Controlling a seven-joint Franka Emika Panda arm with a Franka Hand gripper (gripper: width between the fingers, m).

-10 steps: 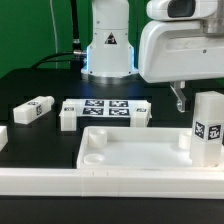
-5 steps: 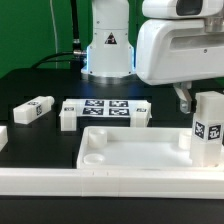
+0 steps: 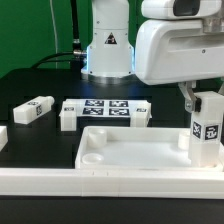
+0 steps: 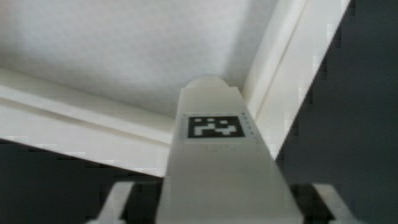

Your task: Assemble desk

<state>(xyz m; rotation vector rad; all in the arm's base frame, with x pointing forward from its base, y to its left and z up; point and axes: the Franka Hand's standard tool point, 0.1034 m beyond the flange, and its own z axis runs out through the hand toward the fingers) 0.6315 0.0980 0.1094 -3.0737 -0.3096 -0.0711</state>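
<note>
One upright leg [image 3: 207,130], clasped by tool [image 4: 224,205], at desk top [image 3: 125,131]

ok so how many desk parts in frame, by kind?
desk top: 1
legs: 2 (upright leg, lying leg)
white blocks beside the marker board, maybe legs: 2
total: 5

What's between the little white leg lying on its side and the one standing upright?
In the exterior view, the marker board, flat on the black table, lies between the lying leg and the upright leg.
</note>
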